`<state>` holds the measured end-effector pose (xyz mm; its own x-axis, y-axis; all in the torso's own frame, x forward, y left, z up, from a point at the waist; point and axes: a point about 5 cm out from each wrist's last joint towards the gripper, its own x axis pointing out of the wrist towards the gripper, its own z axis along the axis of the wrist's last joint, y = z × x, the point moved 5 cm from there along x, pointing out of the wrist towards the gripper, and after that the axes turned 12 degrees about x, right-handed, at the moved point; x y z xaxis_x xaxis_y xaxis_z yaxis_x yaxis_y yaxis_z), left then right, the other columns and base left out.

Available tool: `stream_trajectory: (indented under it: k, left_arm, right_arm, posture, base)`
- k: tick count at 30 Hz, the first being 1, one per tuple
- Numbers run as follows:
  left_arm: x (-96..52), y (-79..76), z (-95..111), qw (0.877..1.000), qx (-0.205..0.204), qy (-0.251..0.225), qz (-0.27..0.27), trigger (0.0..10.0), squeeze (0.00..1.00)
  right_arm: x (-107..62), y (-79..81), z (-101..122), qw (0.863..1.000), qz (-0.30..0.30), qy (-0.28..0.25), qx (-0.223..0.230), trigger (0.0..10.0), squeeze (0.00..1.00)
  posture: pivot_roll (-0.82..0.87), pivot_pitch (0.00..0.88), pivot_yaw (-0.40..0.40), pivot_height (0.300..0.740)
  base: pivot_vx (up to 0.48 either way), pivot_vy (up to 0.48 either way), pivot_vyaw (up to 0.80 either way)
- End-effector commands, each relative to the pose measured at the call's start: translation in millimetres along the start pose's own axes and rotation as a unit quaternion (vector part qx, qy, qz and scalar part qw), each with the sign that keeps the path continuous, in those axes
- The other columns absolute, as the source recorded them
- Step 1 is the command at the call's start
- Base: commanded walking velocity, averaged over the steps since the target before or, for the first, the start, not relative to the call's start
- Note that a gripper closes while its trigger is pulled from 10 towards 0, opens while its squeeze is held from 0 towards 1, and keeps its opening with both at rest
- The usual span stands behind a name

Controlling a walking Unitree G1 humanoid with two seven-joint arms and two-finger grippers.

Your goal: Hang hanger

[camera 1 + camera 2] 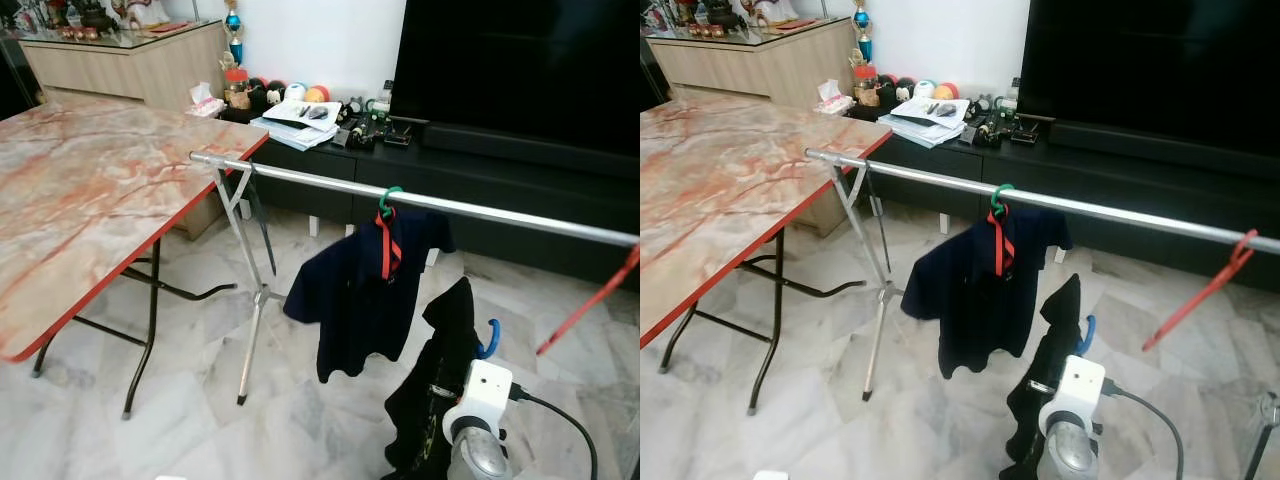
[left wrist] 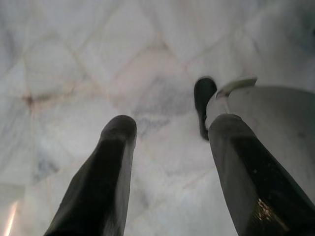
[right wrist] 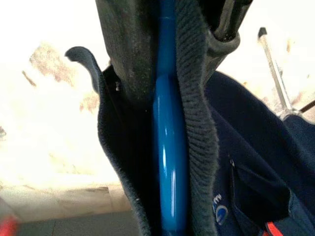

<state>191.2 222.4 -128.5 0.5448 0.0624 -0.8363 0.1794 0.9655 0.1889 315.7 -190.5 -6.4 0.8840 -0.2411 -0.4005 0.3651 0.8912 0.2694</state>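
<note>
A blue hanger (image 3: pixel 167 147) with a dark garment (image 1: pixel 430 400) is clamped in the right gripper (image 3: pixel 162 73), below the rail (image 1: pixel 480 210); its hook is best lifted clear above the rail before lowering

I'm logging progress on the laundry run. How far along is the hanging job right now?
Partly done. One navy shirt already hangs from the rail on a green hanger. In hand: the right end effector grips a blue hanger carrying a black garment, held below the rail. Left to do: raise it and hook it over the rail. The left end effector hangs idle, open, over the floor.
</note>
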Motion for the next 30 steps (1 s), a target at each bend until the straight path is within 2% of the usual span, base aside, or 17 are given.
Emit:
stream_trajectory:
  k: [1,5,28,30]
  left_arm:
    - [-1.4,-2.8,-10.2,1.000,0.002,0.015,-0.004,10.0,0.00]
    - [-1.3,-2.7,-9.9,1.000,0.001,0.015,-0.003,10.0,0.00]
    - [-1.4,-1.8,-10.2,1.000,-0.002,0.015,0.000,10.0,0.00]
    - [-1.4,-1.7,-10.2,1.000,0.001,0.016,0.000,10.0,0.00]
  right_arm:
    - [1.3,-1.7,4.3,1.000,-0.001,-0.006,-0.003,10.0,0.00]
    - [1.9,-0.9,3.4,1.000,0.001,-0.003,-0.002,10.0,0.00]
    - [4.4,4.9,1.4,1.000,0.011,0.004,-0.018,10.0,0.00]
    - [4.5,4.4,0.6,1.000,0.011,0.005,-0.020,10.0,0.00]
  posture:
    - [0.11,0.005,0.013,0.740]
    - [0.11,0.003,0.012,0.740]
    - [0.12,0.003,0.009,0.740]
    - [0.12,0.003,0.009,0.740]
  base:
    - [-0.337,0.000,-0.52]
    - [-0.343,0.000,-0.73]
    - [-0.346,0.000,0.00]
    - [0.000,0.000,0.00]
